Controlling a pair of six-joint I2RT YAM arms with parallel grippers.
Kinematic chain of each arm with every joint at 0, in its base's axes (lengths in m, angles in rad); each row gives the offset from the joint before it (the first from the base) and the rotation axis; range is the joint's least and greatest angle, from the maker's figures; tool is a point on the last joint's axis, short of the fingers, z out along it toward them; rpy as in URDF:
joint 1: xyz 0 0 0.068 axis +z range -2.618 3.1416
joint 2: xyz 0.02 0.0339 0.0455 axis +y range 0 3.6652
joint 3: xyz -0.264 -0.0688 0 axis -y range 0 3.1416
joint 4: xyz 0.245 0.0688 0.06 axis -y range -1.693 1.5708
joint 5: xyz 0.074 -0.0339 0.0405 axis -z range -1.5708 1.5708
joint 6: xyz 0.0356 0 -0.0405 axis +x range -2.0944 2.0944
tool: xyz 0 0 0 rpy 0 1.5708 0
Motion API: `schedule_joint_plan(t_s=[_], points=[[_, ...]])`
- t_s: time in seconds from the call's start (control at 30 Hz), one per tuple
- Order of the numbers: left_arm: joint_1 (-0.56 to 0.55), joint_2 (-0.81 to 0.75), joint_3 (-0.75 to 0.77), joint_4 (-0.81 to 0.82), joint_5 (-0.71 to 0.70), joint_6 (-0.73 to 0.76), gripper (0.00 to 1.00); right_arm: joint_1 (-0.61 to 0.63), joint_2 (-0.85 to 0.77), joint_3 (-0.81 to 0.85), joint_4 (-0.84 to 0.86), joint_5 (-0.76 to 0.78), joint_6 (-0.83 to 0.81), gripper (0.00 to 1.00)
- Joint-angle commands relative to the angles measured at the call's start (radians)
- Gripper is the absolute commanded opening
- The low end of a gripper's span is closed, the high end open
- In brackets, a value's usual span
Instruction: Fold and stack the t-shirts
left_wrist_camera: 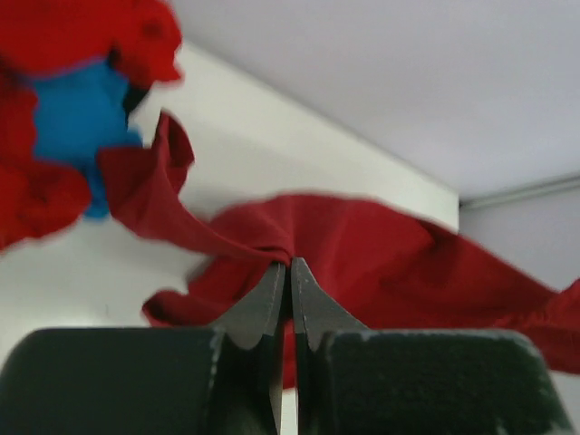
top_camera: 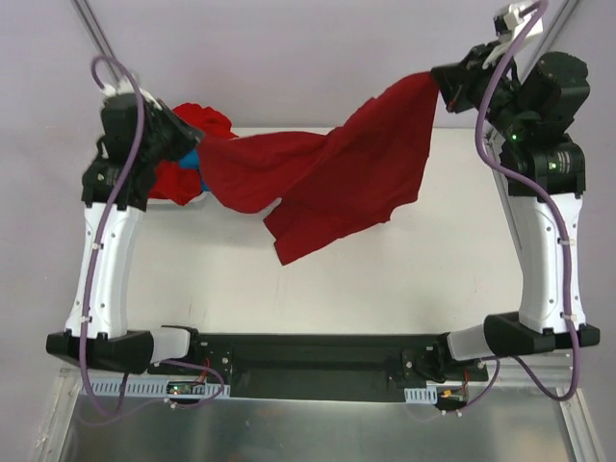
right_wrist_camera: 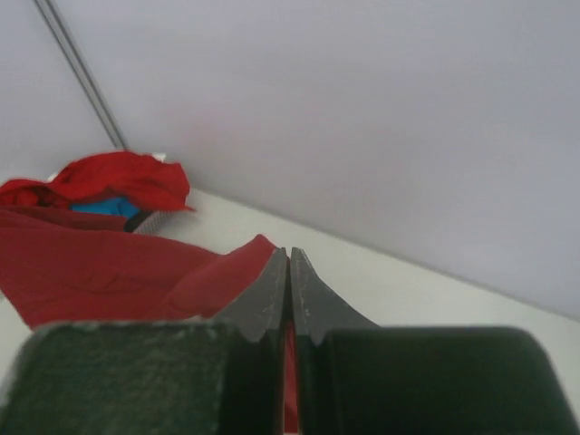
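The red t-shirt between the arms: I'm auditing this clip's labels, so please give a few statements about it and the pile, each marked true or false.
1. The left claw and right claw are each shut on the held t-shirt. True.
2. The held t-shirt is neatly folded. False: it hangs unfolded between the claws.
3. A blue t-shirt shows in the crumpled pile. True.
4. The pile lies near the right claw. False: it lies near the left claw.
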Motion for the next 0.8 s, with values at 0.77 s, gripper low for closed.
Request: schedule_joint_plan(t_s=[0.77], points=[[-0.324,0.376,-0.571,0.357,-0.1,-0.1,0.0,-0.007,-0.119,-0.735,0.042,0.251,0.112,0.01]])
